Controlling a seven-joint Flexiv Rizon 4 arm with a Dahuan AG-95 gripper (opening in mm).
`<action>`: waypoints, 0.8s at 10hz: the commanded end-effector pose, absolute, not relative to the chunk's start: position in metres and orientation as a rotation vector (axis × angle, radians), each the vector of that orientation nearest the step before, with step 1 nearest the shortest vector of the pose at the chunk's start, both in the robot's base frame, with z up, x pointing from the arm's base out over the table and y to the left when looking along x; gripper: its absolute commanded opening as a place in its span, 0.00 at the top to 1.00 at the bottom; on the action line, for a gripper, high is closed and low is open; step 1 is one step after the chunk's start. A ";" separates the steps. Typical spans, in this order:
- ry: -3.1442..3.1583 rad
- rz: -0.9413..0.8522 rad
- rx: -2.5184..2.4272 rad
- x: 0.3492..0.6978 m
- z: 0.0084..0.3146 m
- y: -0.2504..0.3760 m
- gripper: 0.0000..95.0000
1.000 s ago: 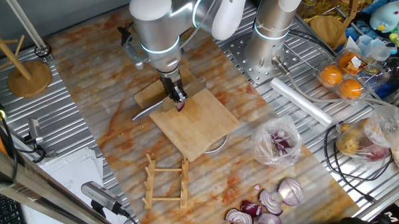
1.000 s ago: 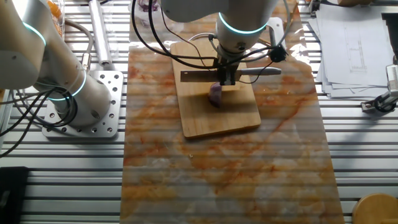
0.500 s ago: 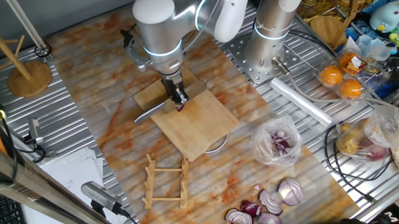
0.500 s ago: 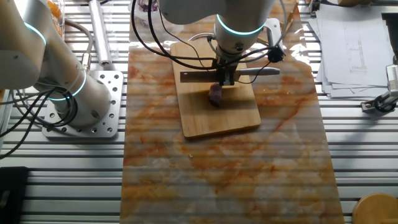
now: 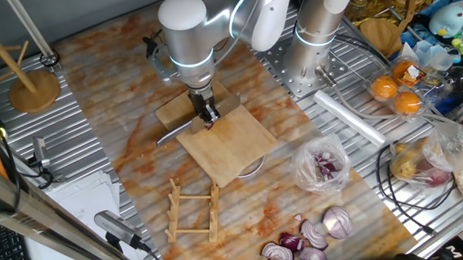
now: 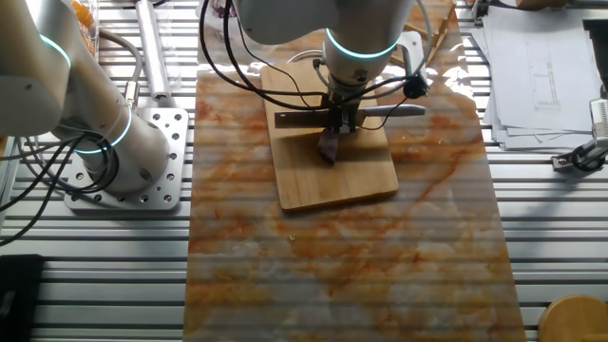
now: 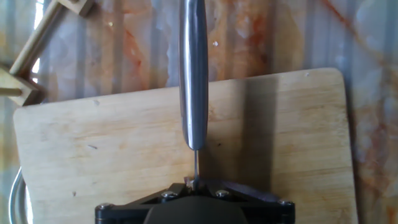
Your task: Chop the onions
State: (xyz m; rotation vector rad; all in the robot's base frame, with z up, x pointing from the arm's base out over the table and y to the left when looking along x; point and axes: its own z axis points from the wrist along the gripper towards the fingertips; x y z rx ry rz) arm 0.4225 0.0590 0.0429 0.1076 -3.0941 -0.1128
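One small red-purple onion wedge (image 5: pixel 210 124) sits on the pale wooden cutting board (image 5: pixel 231 149), right under my hand (image 5: pixel 207 115), which is clenched on a steel knife (image 5: pixel 172 133). A clear plastic bag of purple onion pieces (image 5: pixel 321 165) lies well apart on the marbled orange tabletop (image 5: pixel 99 96).

From the other fixed view, the wedge (image 6: pixel 328 145) touches the knife blade (image 6: pixel 302 116) near the board's middle.

Along my fingers, the knife's handle (image 7: pixel 193 68) runs straight away over the board (image 7: pixel 93 155); the onion is hidden.
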 end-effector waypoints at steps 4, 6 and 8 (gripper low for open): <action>-3.101 -0.121 0.108 0.423 0.037 0.058 1.00; -3.098 -0.124 0.099 0.422 0.049 0.058 1.00; -3.100 -0.120 0.096 0.421 0.063 0.058 1.00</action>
